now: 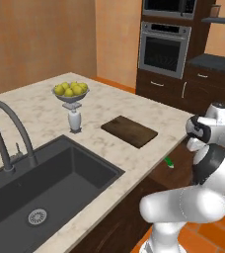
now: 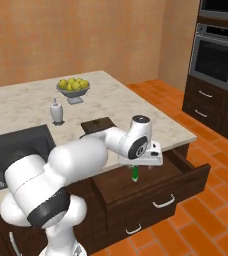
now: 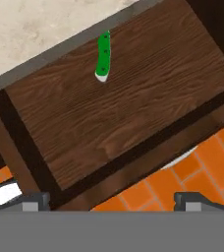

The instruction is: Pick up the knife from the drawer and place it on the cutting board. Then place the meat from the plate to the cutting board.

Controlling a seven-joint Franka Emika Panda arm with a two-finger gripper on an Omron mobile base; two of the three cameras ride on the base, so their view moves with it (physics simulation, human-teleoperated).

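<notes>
The knife [image 3: 103, 56] lies in the open drawer [image 3: 119, 118], green handle showing, near the back under the counter's edge. From the right base it shows as the knife [image 2: 134, 172] on the drawer [image 2: 156, 186] floor, and from the left as the knife [image 1: 168, 162] beside the counter's edge. My gripper [image 3: 113, 201] hovers above the drawer's front part, fingers wide apart and open, holding nothing. The hand [image 2: 145, 158] hangs short of the knife. The cutting board [image 1: 129, 131] lies bare on the counter, partly behind my arm as the cutting board [image 2: 97, 124]. The plate is out of view.
A black sink [image 1: 40, 190] with a dark faucet [image 1: 8, 133] fills the counter's left. A grey bowl of yellow fruit [image 1: 71, 92] and a soap dispenser [image 1: 74, 120] stand behind the board. The drawer front carries a white bar handle [image 2: 164, 202]. Orange floor tiles lie below.
</notes>
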